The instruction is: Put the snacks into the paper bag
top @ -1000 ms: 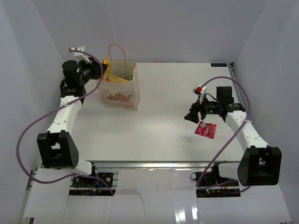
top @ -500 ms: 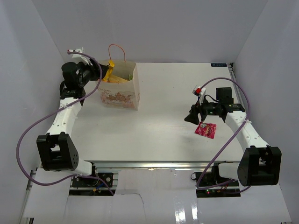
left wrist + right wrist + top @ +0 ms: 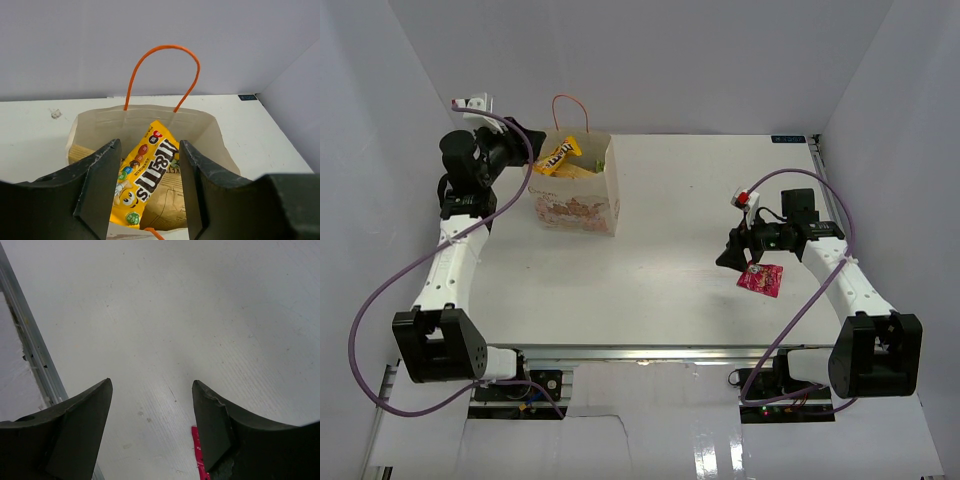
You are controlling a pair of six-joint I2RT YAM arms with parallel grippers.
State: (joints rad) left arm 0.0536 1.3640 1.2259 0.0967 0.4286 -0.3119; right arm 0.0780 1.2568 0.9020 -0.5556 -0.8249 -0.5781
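Note:
The cream paper bag [image 3: 578, 203] stands upright at the far left of the table. Its orange cord handle [image 3: 162, 72] arches over the mouth. A yellow candy packet [image 3: 142, 180] lies inside on top of a gold chip bag [image 3: 172, 200], and it also shows in the top view [image 3: 558, 156]. My left gripper [image 3: 150, 185] is open and empty, just left of the bag's mouth. A red-pink pouch [image 3: 760, 277] lies flat on the table at the right. My right gripper [image 3: 729, 257] is open and empty, beside the pouch's left edge [image 3: 197, 450]. The other snacks are hidden.
White enclosure walls stand close on the left, back and right. A metal rail [image 3: 35, 360] runs along the table edge in the right wrist view. Purple cables [image 3: 395, 270] loop from both arms.
The left gripper has let go of the yellow candy packet, which now lies in the bag, and has risen a little. The right gripper has edged slightly lower toward the pouch.

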